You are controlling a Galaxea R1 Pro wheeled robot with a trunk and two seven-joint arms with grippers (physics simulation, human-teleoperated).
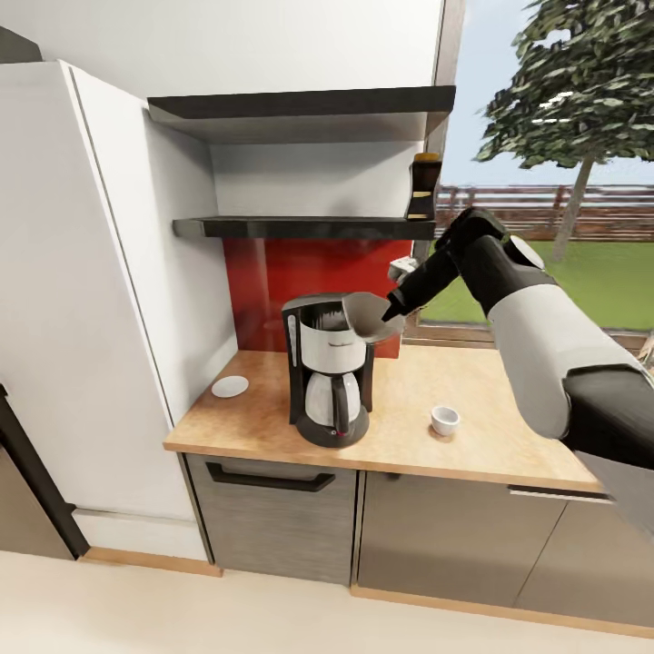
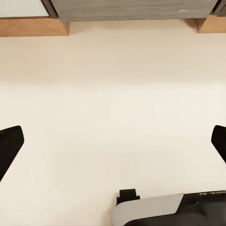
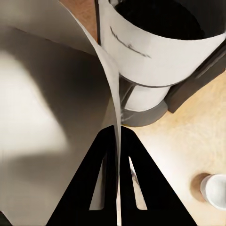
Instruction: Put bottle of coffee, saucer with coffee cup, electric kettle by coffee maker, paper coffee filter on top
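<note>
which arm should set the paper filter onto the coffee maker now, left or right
Right. The right pincer is shut on the paper coffee filter, held at the top of the coffee maker. The left pincer is open, facing bare floor.

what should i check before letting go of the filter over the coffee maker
1. Grip: right gripper fingers pinch the paper coffee filter wall: ok.
2. Filter over the coffee maker top: it sits off toward the machine's right edge, not centred: not ok.
3. Filter resting on the basket: cannot tell.
4. Basket open and unobstructed: ok.
5. Coffee cup clear of the arm: ok.
6. Left gripper open, idle above the floor: ok.
</note>
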